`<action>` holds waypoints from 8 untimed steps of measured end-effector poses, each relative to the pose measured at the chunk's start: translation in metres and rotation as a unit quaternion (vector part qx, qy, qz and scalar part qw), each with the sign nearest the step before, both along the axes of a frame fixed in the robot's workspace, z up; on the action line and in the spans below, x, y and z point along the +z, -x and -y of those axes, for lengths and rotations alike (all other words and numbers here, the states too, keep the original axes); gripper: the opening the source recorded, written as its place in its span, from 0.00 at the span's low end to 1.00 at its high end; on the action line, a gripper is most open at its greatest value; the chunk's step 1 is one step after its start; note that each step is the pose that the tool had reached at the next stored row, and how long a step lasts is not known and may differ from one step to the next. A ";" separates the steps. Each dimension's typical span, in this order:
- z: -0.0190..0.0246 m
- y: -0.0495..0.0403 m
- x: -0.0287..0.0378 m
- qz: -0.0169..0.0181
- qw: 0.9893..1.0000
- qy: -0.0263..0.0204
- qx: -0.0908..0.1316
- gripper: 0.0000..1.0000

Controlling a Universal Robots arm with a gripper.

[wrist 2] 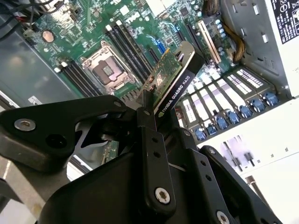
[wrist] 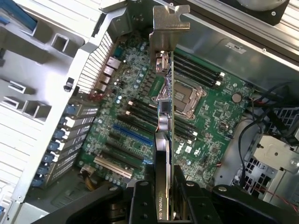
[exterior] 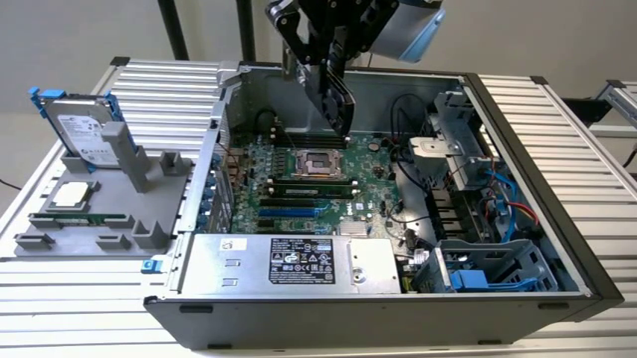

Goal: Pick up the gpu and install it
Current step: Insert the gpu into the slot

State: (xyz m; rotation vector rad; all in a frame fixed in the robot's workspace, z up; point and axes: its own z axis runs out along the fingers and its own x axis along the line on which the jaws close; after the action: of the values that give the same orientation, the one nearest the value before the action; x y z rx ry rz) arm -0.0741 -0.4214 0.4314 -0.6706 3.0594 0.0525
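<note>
My gripper (exterior: 336,74) hangs over the open computer case (exterior: 527,186), shut on the gpu (exterior: 339,108). The card is a green board with a black cooler, held on edge and tilted above the motherboard (exterior: 298,175), near the processor socket (exterior: 316,160). In the second wrist view the gpu (wrist 2: 174,80) sticks out from the gripper (wrist 2: 154,112) towards the expansion slots (wrist 2: 208,39). In the first wrist view the gpu (wrist: 164,116) is edge-on, its silver bracket (wrist: 170,23) at the far end and the gripper (wrist: 166,184) clamped on its near end.
On the exterior view's left a grey fixture (exterior: 100,239) carries a hard drive (exterior: 85,130), a processor chip (exterior: 70,195) and a memory stick (exterior: 80,220). Inside the case are the power supply (exterior: 289,261), black and blue cables (exterior: 497,201) and a drive cage (exterior: 488,268).
</note>
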 end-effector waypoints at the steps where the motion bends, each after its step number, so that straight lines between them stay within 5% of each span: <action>1: 0.0000 0.0000 0.0000 0.000 1.000 0.000 0.003 0.00; 8: 0.0000 0.0000 0.0001 0.000 1.000 0.000 0.026 0.00</action>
State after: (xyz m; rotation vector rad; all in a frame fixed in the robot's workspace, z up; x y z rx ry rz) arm -0.0741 -0.4214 0.4315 -0.7493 3.0420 0.0527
